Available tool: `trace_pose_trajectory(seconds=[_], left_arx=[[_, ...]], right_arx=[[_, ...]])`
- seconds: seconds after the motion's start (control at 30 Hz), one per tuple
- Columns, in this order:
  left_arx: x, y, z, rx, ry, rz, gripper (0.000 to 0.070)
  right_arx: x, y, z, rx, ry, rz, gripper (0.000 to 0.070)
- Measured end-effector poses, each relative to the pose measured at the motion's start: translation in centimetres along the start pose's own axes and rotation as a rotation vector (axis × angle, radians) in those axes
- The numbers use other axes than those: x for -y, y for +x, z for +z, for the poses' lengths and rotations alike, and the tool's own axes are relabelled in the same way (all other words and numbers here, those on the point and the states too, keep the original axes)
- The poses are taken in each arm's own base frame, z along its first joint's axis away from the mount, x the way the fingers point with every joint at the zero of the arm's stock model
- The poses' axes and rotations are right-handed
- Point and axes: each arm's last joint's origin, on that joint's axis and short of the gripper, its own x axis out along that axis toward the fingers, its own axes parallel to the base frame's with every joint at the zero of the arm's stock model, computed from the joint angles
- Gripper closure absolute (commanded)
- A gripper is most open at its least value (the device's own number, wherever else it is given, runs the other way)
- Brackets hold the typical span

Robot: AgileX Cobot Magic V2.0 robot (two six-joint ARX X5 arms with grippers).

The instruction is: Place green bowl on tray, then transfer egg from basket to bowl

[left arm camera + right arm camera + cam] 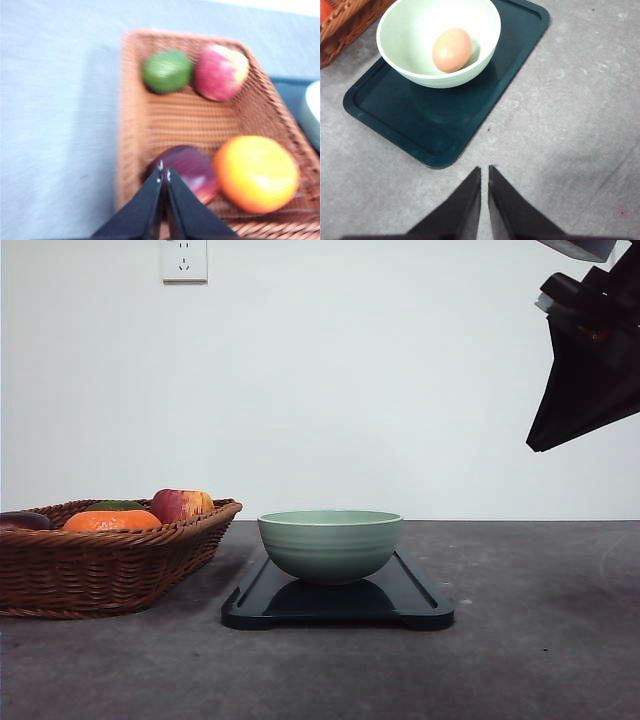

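While the green bowl (415,50) sits on the tray (445,120), the egg (452,49) lies inside

Probably a lab test bench, bare white wall (350,390), wall socket (184,260), grey tabletop (520,640), staged props

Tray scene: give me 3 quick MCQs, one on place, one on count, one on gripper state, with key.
1. Where is the egg?
A. in the basket
B. in the green bowl
C. on the table

2. How many pieces of fruit lie in the basket?
A. two
B. four
C. six

3. How do the right gripper's jaws stand?
A. closed, empty
B. closed on the egg
C. wide open

Key: B, the right wrist view shows the egg inside the green bowl on the tray. B, the left wrist view shows four. A, the right gripper has its fingers together over bare table.
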Motion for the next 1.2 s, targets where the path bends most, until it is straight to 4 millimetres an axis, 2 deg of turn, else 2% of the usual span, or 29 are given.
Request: trace_pose_trajectory(seconds=[0.2, 0.4, 1.2], left_arx=[[-1.2, -0.9, -3.2, 0.119, -0.019, 0.052, 0.0700], [-1.6, -1.1, -4.4, 0.182, -0.022, 0.069, 0.0700], [-1.6, -1.3, -4.4, 0.216, 0.006, 0.069, 0.0700]], right_arx=[[0.0, 0.0, 0.0, 0.000, 0.000, 0.000, 0.0683], [0.0, 0.0, 0.0, 0.000, 0.000, 0.000, 0.0683], [0.0, 0.0, 0.0, 0.000, 0.000, 0.000, 0.0683]])
